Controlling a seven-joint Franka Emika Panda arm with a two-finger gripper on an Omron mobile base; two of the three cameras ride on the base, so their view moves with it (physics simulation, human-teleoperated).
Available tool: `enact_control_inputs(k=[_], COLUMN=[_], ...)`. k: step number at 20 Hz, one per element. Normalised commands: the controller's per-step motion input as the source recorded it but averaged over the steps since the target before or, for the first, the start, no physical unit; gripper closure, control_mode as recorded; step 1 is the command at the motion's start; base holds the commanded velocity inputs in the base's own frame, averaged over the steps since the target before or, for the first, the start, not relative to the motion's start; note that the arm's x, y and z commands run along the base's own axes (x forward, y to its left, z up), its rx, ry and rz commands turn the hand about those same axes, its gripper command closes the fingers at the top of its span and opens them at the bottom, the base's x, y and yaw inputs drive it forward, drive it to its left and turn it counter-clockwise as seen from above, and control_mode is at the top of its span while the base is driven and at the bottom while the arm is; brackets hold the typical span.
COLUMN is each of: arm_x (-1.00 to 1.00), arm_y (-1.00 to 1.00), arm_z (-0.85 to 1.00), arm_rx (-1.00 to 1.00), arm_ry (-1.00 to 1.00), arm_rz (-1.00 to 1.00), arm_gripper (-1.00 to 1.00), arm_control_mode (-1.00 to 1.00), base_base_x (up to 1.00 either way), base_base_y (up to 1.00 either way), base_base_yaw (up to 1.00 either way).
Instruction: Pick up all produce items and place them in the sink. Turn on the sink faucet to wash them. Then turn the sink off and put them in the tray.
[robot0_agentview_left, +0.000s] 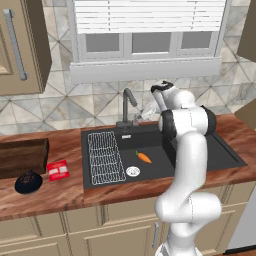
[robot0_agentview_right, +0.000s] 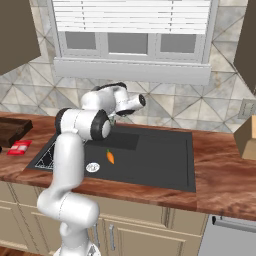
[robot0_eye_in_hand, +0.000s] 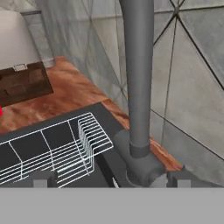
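Carrot: the small orange carrot (robot0_agentview_left: 144, 157) lies on the black floor of the sink (robot0_agentview_left: 220, 155), a little right of the frame's middle in the left base view, just up and right of the round silvery drain (robot0_agentview_left: 132, 171).
Sink rack: a white wire rack (robot0_agentview_left: 105, 156) fills the left part of the basin, well apart from the carrot.
Faucet: the dark grey sink faucet (robot0_agentview_left: 126, 107) stands upright at the back edge of the basin; in the hand view its stem (robot0_eye_in_hand: 138, 74) runs from the top of the frame down to its base at centre right.
Gripper: the gripper (robot0_eye_in_hand: 111, 178) sits up beside the faucet, fingers spread wide with nothing between them; one dark fingertip (robot0_eye_in_hand: 43, 179) shows at lower left of the hand view and the faucet base lies between the two tips.
Tray: the dark brown wooden tray (robot0_agentview_left: 22, 156) rests on the counter at the far left edge of the left base view.
Counter items: a flat red packet (robot0_agentview_left: 58, 170) lies just right of the tray, and a small black round dish (robot0_agentview_left: 28, 182) sits below the tray, near the packet.
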Motion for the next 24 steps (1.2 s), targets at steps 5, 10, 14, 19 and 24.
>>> enact_control_inputs(k=[5, 10, 14, 19, 24], arm_x=[-0.69, -0.75, -0.72, -0.78, -0.65], arm_y=[-0.17, -0.14, -0.14, -0.09, -0.01], arm_z=[0.08, 0.04, 0.0, 0.0, 0.07], arm_rx=[0.0, 0.0, 0.0, 0.01, 0.0], arm_ry=[-0.06, -0.1, -0.13, -0.21, -0.13], arm_rz=[-0.02, -0.03, -0.06, -0.1, -0.13], arm_gripper=[-1.0, -1.0, -1.0, -1.0, -1.0], arm_control_mode=[-1.0, -1.0, -1.0, -1.0, -1.0], base_base_x=[0.0, 0.0, 0.0, 0.0, 0.0], base_base_y=[0.0, 0.0, 0.0, 0.0, 0.0], base_base_yaw=[0.0, 0.0, 0.0, 0.0, 0.0])
